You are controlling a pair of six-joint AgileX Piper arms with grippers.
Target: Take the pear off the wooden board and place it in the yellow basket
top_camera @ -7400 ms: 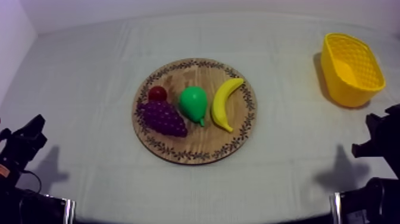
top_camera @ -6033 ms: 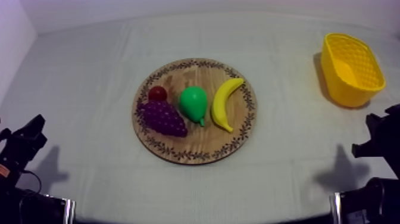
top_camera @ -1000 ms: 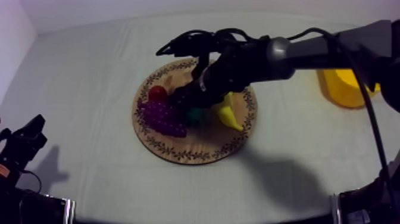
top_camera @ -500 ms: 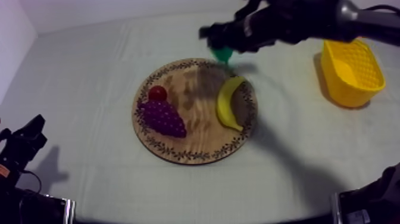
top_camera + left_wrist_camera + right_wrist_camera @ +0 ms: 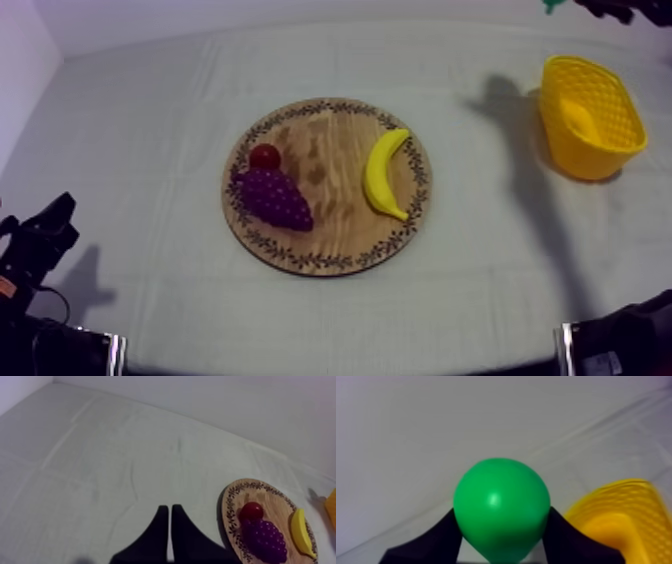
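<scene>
The green pear hangs in the air, and my right gripper is shut on it, one black finger at each side. In the top view that gripper is at the far right edge, beyond the yellow basket, with a bit of the pear showing. In the right wrist view the basket lies just beside and below the pear. The wooden board holds the grapes, a small red fruit and a banana. My left gripper rests shut at the near left.
The left arm sits low at the table's near left corner. In the left wrist view the board with its fruit lies off to the side. Bare cloth stretches between the board and the basket.
My right gripper lifted the pear off the board and carried it right and away, up to the far edge by the basket. The left arm has not moved.
</scene>
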